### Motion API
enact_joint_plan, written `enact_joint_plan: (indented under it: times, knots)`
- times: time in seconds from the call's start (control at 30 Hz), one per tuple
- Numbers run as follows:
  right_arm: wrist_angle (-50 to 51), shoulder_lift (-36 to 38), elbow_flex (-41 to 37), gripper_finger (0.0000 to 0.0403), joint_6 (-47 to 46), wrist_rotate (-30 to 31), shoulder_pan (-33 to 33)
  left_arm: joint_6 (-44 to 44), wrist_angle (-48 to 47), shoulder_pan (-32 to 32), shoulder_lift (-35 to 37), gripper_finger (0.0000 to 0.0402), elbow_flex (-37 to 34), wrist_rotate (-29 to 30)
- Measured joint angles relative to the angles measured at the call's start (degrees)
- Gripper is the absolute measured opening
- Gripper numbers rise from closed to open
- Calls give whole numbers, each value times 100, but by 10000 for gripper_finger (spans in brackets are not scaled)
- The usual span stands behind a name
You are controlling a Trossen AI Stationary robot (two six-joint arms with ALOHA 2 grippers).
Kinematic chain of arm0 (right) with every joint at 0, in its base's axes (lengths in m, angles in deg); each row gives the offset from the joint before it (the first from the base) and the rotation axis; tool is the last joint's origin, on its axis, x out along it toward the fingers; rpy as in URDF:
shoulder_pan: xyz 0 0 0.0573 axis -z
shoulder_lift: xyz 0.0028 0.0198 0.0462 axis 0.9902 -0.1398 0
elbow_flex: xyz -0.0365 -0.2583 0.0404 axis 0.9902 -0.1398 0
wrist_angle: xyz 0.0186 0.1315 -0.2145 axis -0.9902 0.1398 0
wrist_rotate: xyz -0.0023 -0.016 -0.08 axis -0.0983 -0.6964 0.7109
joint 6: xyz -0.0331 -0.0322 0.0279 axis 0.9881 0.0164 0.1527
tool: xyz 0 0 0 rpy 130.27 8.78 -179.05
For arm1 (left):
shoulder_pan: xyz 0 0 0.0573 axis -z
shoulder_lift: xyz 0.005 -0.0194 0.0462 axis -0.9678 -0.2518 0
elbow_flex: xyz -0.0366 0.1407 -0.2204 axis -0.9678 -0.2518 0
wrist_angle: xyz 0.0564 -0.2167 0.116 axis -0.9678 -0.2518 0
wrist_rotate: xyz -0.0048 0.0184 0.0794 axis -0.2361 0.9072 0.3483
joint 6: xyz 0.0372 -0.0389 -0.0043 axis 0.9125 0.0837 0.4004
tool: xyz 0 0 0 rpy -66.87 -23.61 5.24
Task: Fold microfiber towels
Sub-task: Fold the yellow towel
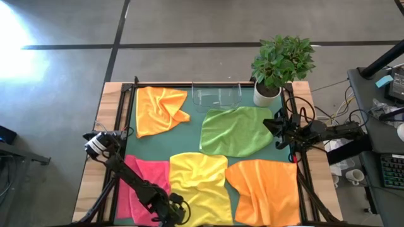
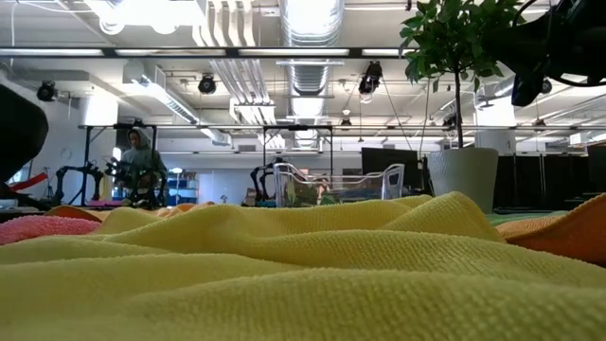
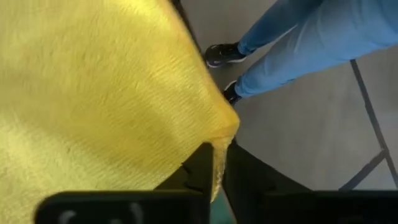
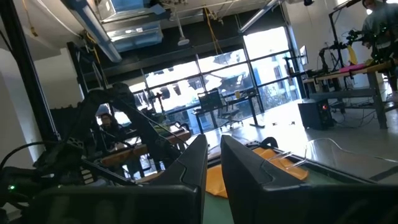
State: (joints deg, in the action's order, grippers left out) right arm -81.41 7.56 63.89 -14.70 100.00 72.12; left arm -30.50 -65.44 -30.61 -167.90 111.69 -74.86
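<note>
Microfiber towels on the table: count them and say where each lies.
5: orange towel far left, lime green towel beside the plant, pink towel near left, yellow towel near centre, second orange towel near right.

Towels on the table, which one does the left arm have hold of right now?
The yellow towel, at the table's near edge between the pink and the near orange one. The left gripper pinches its corner; no other towel is held.

The surface is a wooden top covered by a green mat. On the mat lie five towels: an orange towel at eleven o'clock, a lime green towel at two, a second orange towel at five, a yellow towel at six and a pink towel at seven. A clear bin sits at twelve, with a potted plant at one.
</note>
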Motion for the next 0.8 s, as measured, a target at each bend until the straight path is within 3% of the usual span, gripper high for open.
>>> enact_joint_plan:
  times: [0.2, 0.47, 0.8]
  knots:
    - [-2, 0, -1, 38, 0, 0, 0, -1000, -13, -5, 104, 4, 9, 0]
    - [0, 0, -1, 38, 0, -2, 0, -1654, -11, 24, 496, 1, 9, 71]
    - [5, 0, 1, 38, 0, -2, 0, -2058, -341, -13, 1023, 0, -61, 1169]
